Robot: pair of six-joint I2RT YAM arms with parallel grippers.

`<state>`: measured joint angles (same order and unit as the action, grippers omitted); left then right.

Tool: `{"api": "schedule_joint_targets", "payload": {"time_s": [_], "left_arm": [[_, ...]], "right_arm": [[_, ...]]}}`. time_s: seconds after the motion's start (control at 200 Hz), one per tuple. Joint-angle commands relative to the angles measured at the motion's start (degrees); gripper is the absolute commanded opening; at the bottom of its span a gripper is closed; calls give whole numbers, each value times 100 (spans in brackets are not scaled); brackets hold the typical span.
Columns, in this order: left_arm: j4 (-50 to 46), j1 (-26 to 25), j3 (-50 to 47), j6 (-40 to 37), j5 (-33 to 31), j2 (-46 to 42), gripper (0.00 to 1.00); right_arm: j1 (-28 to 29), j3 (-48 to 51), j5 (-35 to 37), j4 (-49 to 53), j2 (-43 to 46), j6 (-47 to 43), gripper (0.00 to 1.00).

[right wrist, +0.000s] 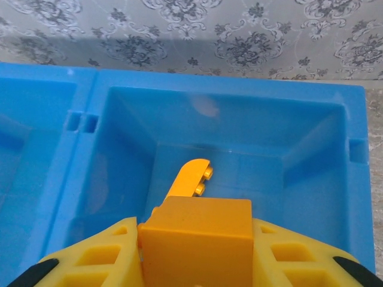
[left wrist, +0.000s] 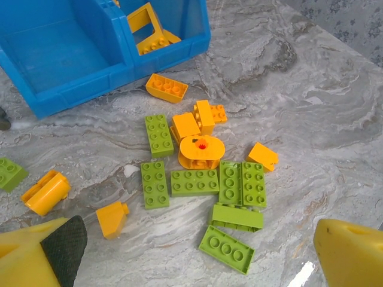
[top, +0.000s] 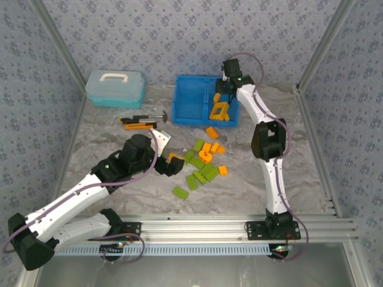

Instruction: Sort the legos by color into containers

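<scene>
The right tool (right wrist: 194, 254) is clamped on an orange brick (right wrist: 194, 230), poised over the right compartment (right wrist: 251, 137) of the blue bin (right wrist: 84, 95) toward the far edge of the desk (left wrist: 335, 119). An orange frame (right wrist: 190, 176) lies inside, so the drop looks straight down. The left tool (left wrist: 179, 257), spread wide, hangs over the loose legos (left wrist: 194, 182) mid-desk.

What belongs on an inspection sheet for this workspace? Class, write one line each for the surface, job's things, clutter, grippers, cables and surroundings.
Surface: grey marbled table; no spills seen.
Job's things: green and orange legos piled mid-table; orange frame in the blue bin, right compartment.
Clutter: teal lidded box and utility knife, far left.
Grippers: left gripper open beside the pile; right gripper shut on an orange brick above the right compartment.
Cables: purple cable loops at the arm bases; no snag seen.
Surroundings: patterned walls; aluminium rail at near edge.
</scene>
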<state>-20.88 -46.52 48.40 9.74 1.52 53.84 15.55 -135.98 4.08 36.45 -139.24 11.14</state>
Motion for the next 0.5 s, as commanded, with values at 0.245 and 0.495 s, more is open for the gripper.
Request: {"api": "schedule_joint_targets", "payload": {"time_s": [0.245, 0.495], "left_arm": [[117, -10, -6, 44, -117, -54, 99], [226, -9, 70, 234, -210, 301, 99]], "right_arm": [[-95, -1088, -284, 895, -38, -89, 58], [6, -546, -550, 1076, 952, -169, 59]]}}
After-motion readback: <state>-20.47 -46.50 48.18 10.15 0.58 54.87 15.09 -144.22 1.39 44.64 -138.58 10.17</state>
